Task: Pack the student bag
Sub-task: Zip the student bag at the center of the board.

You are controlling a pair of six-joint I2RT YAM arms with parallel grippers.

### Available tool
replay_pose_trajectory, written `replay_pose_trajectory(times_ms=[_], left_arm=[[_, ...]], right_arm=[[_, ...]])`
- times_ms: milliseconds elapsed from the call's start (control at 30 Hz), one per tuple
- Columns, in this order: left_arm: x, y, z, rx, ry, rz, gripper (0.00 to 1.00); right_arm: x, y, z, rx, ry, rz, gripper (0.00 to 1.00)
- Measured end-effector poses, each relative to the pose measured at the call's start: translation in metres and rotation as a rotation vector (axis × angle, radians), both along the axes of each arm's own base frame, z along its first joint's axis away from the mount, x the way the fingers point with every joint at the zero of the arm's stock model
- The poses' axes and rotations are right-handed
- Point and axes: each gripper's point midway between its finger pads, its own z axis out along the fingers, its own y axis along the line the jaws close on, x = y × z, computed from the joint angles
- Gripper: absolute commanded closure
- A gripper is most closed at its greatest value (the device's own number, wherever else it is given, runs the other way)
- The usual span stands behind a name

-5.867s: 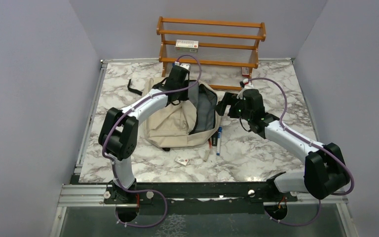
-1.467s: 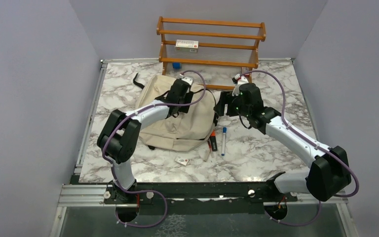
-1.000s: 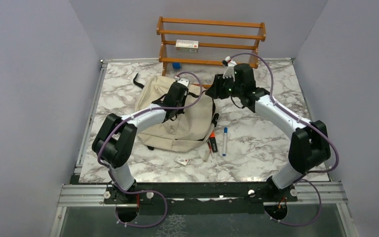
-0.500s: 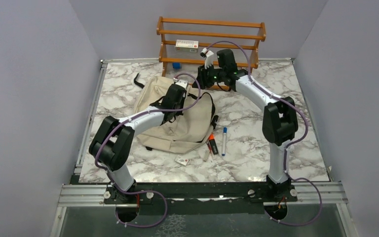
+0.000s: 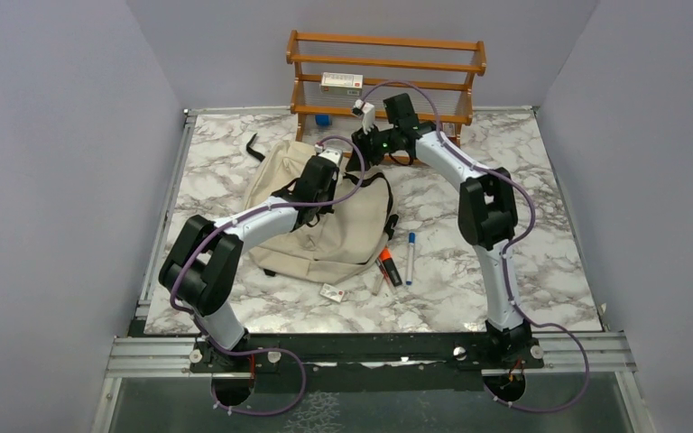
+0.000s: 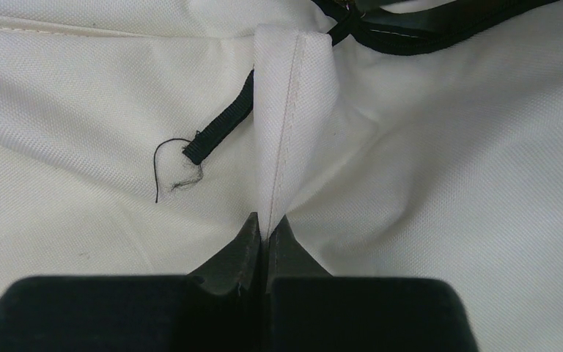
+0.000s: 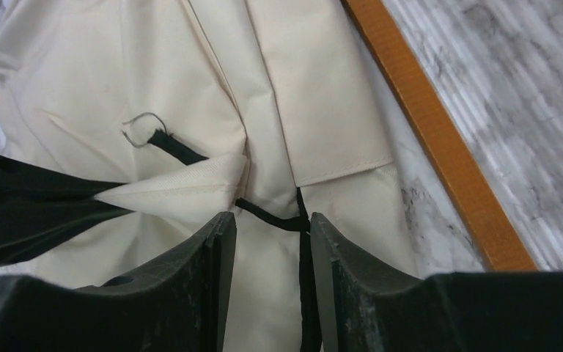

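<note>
Lying flat on the marble table (image 5: 523, 234), left of centre, is the student bag (image 5: 320, 225), cream face up. Its long axis runs roughly near to far, with the far end leaning slightly to the right. A black strap (image 5: 253, 144) trails off the far-left corner, and more black strap shows at the right edge. Which end is the top, cannot tell.

The left gripper (image 6: 266, 222) has its jaws pressed together on a raised fold of bag fabric (image 6: 291, 110), pinched up into a ridge along a seam. A short black webbing tab (image 6: 223, 125) with a frayed thread lies just beside the fold.

The right gripper (image 7: 267, 220) sits over the bag's far edge, jaws partly apart and holding nothing. A thin black cord (image 7: 271, 216) runs across the gap between the fingers; contact with it, cannot tell.

The wooden rack (image 5: 386, 77) stands at the back, just beyond the bag, with a small box (image 5: 341, 82) on its shelf. On the table near the bag's near-right side are an orange-black marker (image 5: 389, 267), a blue pen (image 5: 410, 257) and a small white packet (image 5: 332, 292).
</note>
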Motion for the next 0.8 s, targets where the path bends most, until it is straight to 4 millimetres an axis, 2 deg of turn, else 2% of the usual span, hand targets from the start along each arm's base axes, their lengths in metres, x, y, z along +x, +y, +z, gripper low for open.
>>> replay_pose_trajectory(times_ms=[400, 800], left_arm=[[0.0, -0.001, 0.0, -0.011, 0.004, 0.006, 1.0], [-0.001, -0.002, 0.0, -0.017, 0.007, 0.002, 1.0]], right_arm=[[-0.013, -0.002, -0.046, -0.055, 0.078, 0.064, 0.42], [-0.006, 0.007, -0.042, -0.048, 0.045, 0.076, 0.41]])
